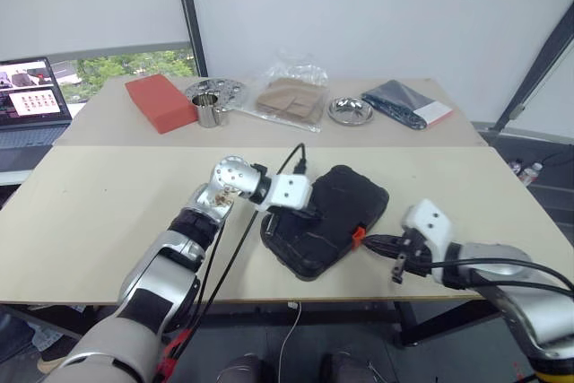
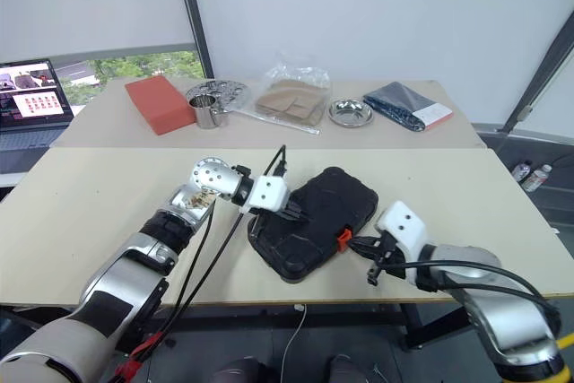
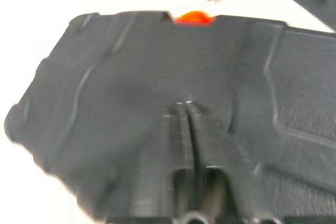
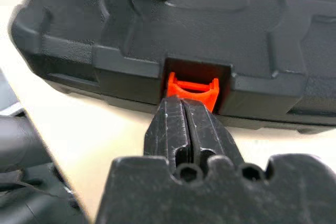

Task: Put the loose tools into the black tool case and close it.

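Observation:
The black tool case [image 1: 345,204] lies closed and slanted on the near table, its orange latch [image 1: 358,236] facing right. My left gripper [image 1: 309,215] rests on the lid from the left, and its fingers [image 3: 181,129] lie shut against the black surface. My right gripper [image 1: 369,241] reaches in from the right, shut, with its tips [image 4: 184,103] right at the orange latch [image 4: 191,87]. The loose tools are out of view.
On the far table stand a red block [image 1: 161,101], a metal cup [image 1: 209,112] by a metal plate [image 1: 218,91], a plastic bag [image 1: 291,96], a small metal bowl [image 1: 350,110] and a dark packet [image 1: 408,103]. A laptop [image 1: 31,96] sits far left.

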